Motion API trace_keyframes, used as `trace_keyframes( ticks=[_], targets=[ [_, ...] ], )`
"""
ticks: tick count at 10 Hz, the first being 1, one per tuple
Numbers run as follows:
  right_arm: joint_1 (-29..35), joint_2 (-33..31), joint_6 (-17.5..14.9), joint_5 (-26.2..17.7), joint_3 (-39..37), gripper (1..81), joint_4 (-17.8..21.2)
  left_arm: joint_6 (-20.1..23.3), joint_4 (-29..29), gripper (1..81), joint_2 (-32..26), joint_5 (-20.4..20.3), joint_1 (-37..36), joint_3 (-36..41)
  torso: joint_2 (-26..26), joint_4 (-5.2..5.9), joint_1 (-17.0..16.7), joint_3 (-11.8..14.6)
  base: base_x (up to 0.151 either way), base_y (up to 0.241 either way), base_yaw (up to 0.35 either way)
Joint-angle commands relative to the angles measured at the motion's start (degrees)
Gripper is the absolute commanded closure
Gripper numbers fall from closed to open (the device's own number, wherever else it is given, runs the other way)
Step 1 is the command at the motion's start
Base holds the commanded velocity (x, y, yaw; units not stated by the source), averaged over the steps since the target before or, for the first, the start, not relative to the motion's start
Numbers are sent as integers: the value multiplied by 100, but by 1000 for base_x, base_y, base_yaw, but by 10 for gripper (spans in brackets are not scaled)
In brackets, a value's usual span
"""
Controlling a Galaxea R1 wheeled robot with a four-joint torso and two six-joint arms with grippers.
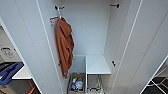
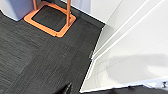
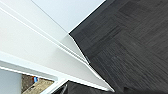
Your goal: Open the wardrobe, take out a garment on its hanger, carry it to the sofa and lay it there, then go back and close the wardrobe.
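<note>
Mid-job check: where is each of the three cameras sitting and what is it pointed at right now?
Head: high on the robot, looking forward and down into the open wardrobe, with the rust-orange garment hanging inside.
Left wrist: on the left arm, aimed down at dark carpet, an orange stand base and a white door's lower edge.
Right wrist: on the right arm, aimed down at carpet and a white door edge.
Shared: both wrist views show carpet and white wardrobe panels.

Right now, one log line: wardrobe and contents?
wardrobe: both doors open | rust-orange garment: hanging inside, left | white garment: not seen inside | box of items: wardrobe bottom
</note>
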Motion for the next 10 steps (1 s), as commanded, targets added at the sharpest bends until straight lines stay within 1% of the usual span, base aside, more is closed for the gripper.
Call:
trace_keyframes(
  ticks=[1,2,3,4,5,6,7,8,10],
  targets=[
    [1122,-629,714,-102,339,10,-55,-244,-64,10,-355,880,-1247,25,0,0,0,0,0,0,0],
    [1281,-593,986,-121,330,10,-55,-253,-81,10,-257,1057,-1450,-1,0,0,2,-2,0,0,0],
    [1464,-541,1163,-121,277,10,-55,-262,-151,10,-187,1171,-1582,-1,2,0,5,-5,0,0,0],
    [1640,-488,1322,-130,225,10,-55,-262,-179,10,-177,1234,-1627,8,4,0,7,-7,0,0,0],
    [1878,-382,1410,-182,180,10,-63,-262,-205,10,-196,1251,-1661,-36,4,0,7,-9,0,0,0],
    [2124,-233,1446,-340,163,10,-63,-262,-266,10,-134,1260,-1679,-203,6,0,7,-9,0,0,0],
    [2327,20,1437,-550,189,10,-115,-262,-302,10,-4,1365,-1697,-299,9,0,9,-11,0,0,0],
    [2389,257,1437,-595,233,10,-237,-262,-302,10,163,1392,-1706,-291,9,0,9,-13,0,0,0],
    [2249,866,1437,-622,110,10,-635,-262,-284,10,631,1462,-1706,-353,11,0,11,-13,0,0,0]
  ],
)
